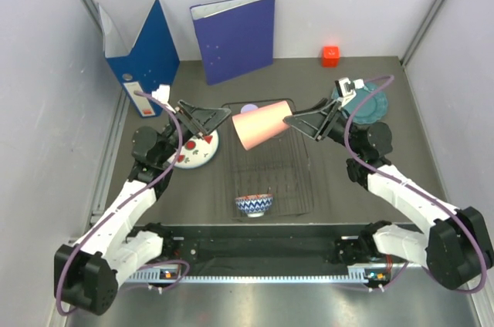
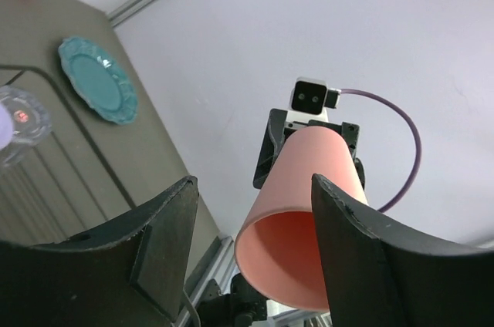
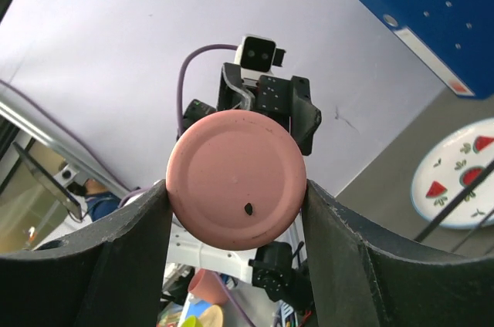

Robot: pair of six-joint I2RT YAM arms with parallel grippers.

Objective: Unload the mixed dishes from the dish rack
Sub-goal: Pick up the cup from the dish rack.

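The pink cup lies level in the air above the dish rack. My right gripper is shut on its base end, which shows in the middle of the right wrist view. My left gripper is open at the cup's rim; in the left wrist view the cup's mouth sits between its spread fingers. The patterned bowl stands at the rack's near end and the lavender cup at its far end. The glass tumbler stands in the rack. The teal plate and the white wedge-marked plate lie on the table.
Two blue binders stand at the back left. A small red cube sits at the back right. Grey walls close in both sides.
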